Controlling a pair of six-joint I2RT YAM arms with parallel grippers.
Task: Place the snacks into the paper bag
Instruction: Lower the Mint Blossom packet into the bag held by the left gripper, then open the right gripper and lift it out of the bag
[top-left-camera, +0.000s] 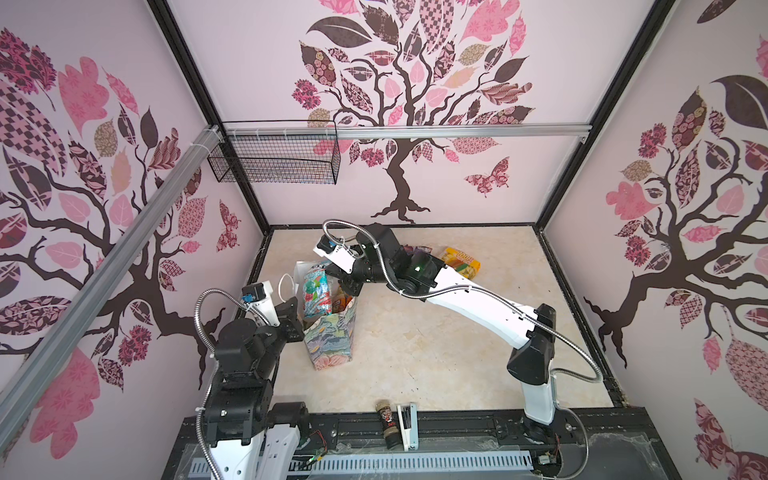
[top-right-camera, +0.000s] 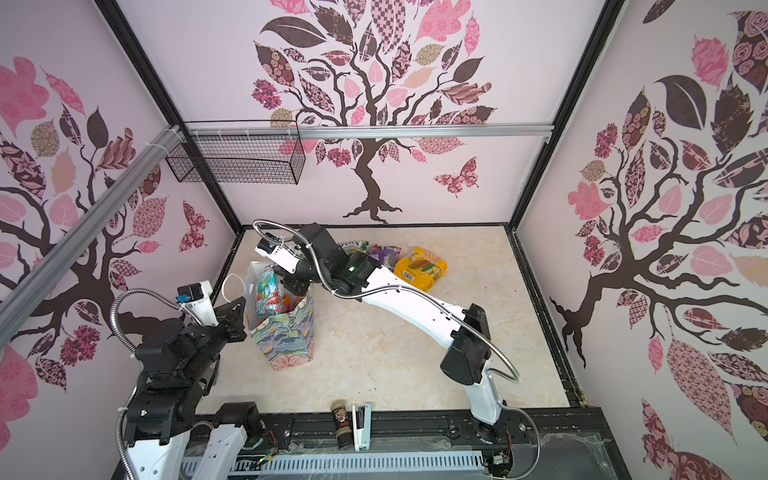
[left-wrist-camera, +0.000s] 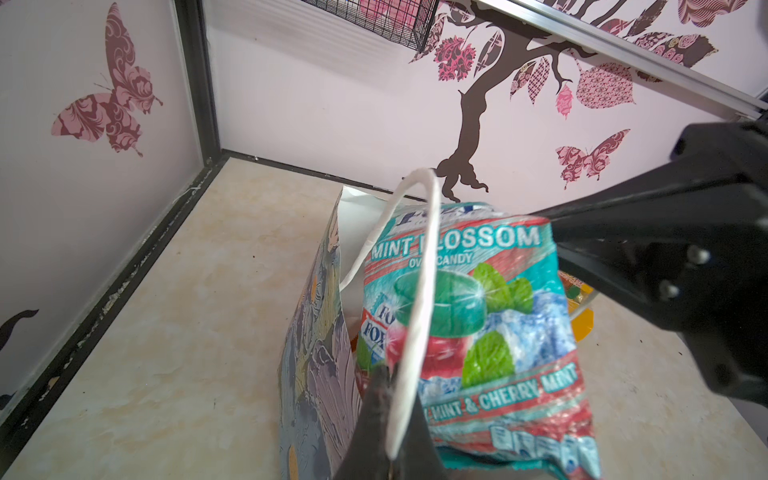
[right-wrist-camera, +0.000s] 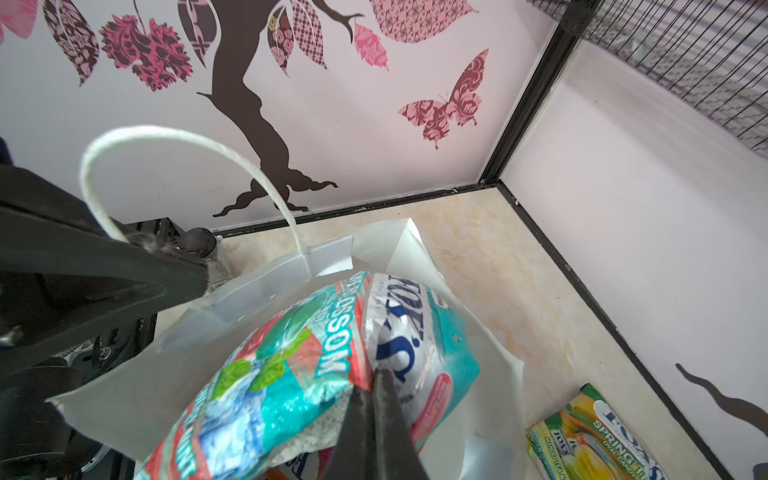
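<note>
I pinch the light, slippery teal packet (right-wrist-camera: 291, 365) by its edge in the right gripper (right-wrist-camera: 376, 384); left gripper (left-wrist-camera: 386, 380) clamps the paper bag (left-wrist-camera: 320, 374) handle.

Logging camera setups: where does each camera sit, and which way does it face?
Both top views: high at the front, looking down on table; both arms, paper bag show.
Left wrist: beside the bag, facing the back wall; left hand shut on cord handle.
Right wrist: above the bag's mouth; right hand shut on teal packet.
Shared: bag and packet.
</note>
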